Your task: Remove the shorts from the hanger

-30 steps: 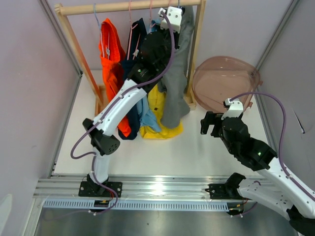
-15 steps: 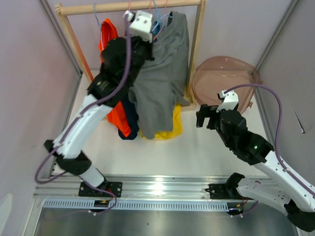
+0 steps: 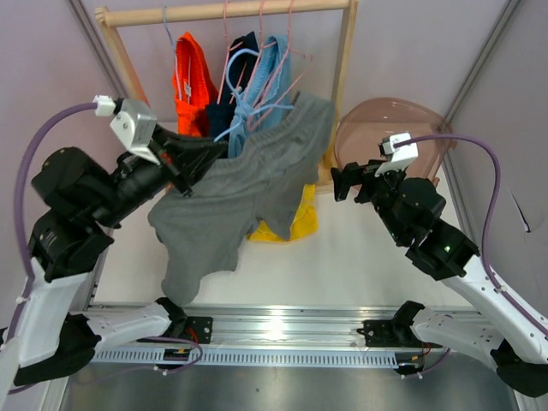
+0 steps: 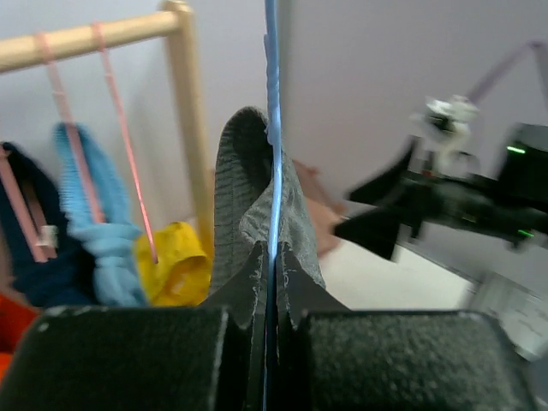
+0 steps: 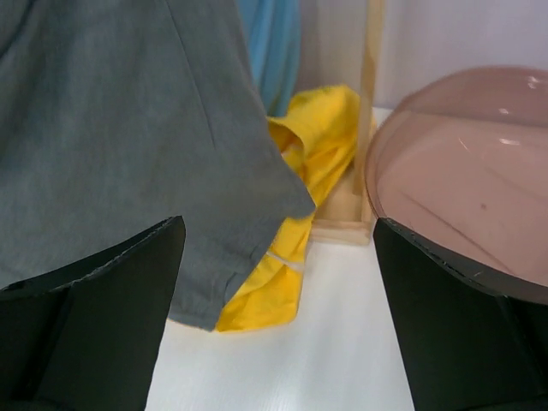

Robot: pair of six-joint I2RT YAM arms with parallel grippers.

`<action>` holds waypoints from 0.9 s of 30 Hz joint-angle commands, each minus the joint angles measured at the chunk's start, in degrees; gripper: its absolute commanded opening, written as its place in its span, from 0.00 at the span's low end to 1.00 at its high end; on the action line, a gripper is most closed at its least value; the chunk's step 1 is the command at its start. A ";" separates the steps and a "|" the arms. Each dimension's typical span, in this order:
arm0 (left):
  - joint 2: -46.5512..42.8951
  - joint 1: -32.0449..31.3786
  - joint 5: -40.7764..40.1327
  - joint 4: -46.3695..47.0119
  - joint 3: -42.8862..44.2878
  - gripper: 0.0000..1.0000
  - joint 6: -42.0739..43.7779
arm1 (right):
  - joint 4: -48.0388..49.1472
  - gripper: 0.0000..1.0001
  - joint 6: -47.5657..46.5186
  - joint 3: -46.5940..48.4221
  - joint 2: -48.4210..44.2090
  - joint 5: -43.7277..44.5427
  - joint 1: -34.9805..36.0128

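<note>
Top external: I see L gripper point(image 3: 208, 153) clenched on grey shorts point(image 3: 248, 184) + blue hanger point(image 4: 271, 128), mid-frame; R gripper point(image 3: 349, 184) spread wide, centre-right.

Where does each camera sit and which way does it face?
Top external: above and behind the arms, looking down at the wooden clothes rail and grey fabric shorts; both arms show.
Left wrist: on the left arm, facing the rail past the left pincer, shut on the shorts; its pads show.
Right wrist: on the right arm, facing the shorts' hem and round translucent pink bowl; the open right pincer shows.
Shared: both wrist views show the shorts and a crumpled yellow garment.
</note>
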 commanded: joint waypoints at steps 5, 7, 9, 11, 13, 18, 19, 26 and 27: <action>-5.75 -0.16 16.91 -1.43 -0.64 0.00 -7.87 | 11.84 0.99 -9.27 2.01 3.26 -11.50 -0.75; -6.55 -0.16 16.20 -3.09 0.15 0.00 -7.43 | 13.33 1.00 -9.10 1.92 3.70 -12.30 -1.37; -7.17 -0.16 15.76 -4.33 0.77 0.00 -7.26 | 14.13 0.99 -8.75 1.57 3.88 -12.65 -1.72; -7.52 -0.16 16.02 -5.56 1.30 0.00 -6.90 | 14.75 0.99 -8.22 0.61 3.71 -13.18 -1.90; -8.22 -0.16 15.06 -6.18 0.86 0.00 -6.20 | 15.45 0.98 -8.13 -0.71 3.18 -13.79 -1.90; -9.01 -0.16 13.74 -5.92 -0.55 0.00 -5.67 | 16.77 0.16 -7.25 -4.05 1.16 -16.25 -2.25; -9.19 -0.16 13.39 -5.66 -0.63 0.00 -5.59 | 19.29 0.00 -6.90 -5.28 0.46 -16.52 -2.25; -10.42 -0.16 -1.07 -7.23 0.59 0.00 -3.22 | 19.85 0.00 -4.89 -6.52 -0.77 -11.36 -4.00; -10.68 -0.16 -2.59 -7.76 0.86 0.00 -2.86 | 19.67 0.00 -4.27 -6.60 -1.21 -9.42 -5.05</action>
